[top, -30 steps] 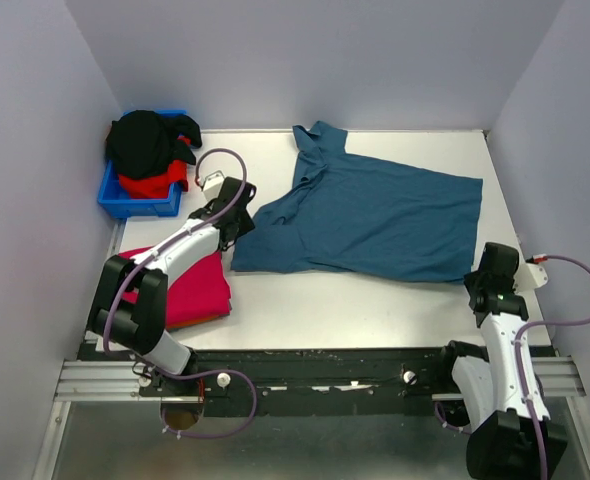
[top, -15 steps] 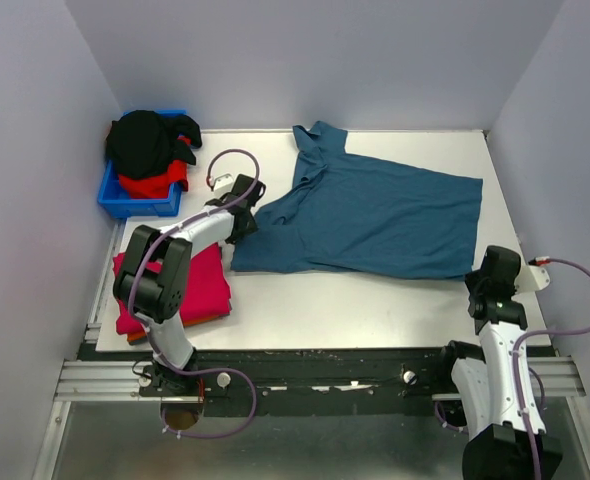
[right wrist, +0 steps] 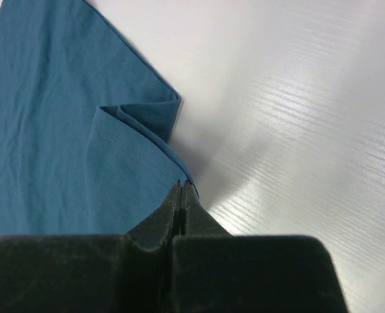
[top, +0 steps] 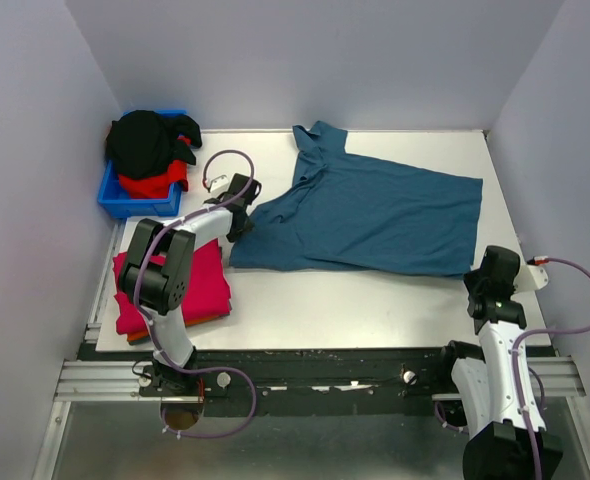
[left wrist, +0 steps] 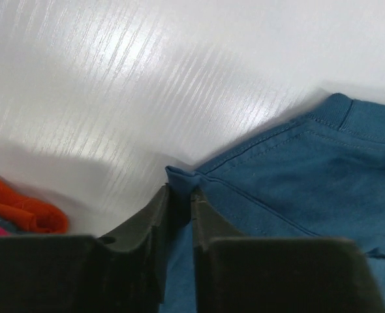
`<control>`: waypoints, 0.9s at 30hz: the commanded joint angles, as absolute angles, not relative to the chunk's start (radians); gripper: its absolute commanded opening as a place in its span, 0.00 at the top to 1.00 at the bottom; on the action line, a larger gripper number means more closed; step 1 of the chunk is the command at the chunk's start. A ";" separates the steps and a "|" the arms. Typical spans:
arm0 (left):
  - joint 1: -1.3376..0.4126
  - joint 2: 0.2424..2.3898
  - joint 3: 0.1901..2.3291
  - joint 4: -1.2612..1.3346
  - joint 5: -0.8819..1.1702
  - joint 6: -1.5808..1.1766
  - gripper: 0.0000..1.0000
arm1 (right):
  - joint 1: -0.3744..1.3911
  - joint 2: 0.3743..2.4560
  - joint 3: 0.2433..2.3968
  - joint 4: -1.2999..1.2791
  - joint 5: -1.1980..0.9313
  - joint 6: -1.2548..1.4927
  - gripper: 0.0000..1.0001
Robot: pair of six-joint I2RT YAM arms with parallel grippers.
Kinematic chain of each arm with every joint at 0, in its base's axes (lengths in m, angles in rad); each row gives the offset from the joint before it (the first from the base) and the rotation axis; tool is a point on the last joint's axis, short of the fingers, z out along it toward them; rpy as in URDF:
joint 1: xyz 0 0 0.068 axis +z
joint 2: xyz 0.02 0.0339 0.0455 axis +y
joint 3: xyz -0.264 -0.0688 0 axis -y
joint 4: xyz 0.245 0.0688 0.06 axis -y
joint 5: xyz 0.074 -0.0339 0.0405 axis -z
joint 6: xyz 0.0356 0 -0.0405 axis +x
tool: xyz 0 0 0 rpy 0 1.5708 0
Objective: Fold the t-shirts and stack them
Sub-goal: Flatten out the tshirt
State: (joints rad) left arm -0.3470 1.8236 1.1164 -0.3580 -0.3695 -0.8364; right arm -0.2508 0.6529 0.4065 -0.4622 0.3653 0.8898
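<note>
The spread t-shirt (top: 375,215) is plain teal-blue, the stacked shirt (top: 210,285) crimson-pink, the table (top: 355,300) white, the bin (top: 125,207) bright blue.

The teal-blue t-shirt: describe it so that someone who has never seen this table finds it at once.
On the white table, look at the middle and right. The teal-blue t-shirt lies spread there, the largest cloth in view. Unlike the folded crimson-pink shirt near the left edge and the black and red shirts heaped in the blue bin, it is unfolded.
</note>
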 commanded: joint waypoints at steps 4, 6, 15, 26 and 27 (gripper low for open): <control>-0.328 1.801 1.109 -0.380 -0.413 -0.833 0.72 | -0.259 0.666 0.402 -0.437 0.362 0.877 0.99; -0.330 1.783 1.120 -0.399 -0.431 -0.818 0.57 | -0.259 0.673 0.405 -0.439 0.356 0.876 0.99; -0.313 1.810 1.147 -0.413 -0.419 -0.808 0.56 | -0.259 0.689 0.408 -0.434 0.342 0.870 0.99; -0.293 1.770 1.129 -0.353 -0.374 -0.784 0.53 | -0.259 0.710 0.407 -0.413 0.327 0.864 0.99; -0.287 1.775 1.131 -0.356 -0.371 -0.785 0.55 | -0.259 0.712 0.407 -0.411 0.327 0.864 0.99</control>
State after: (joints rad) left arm -0.3019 1.8118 1.1366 -0.3756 -0.3901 -0.8009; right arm -0.2508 0.7052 0.4065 -0.4343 0.3355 0.8734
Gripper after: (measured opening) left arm 0.470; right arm 0.012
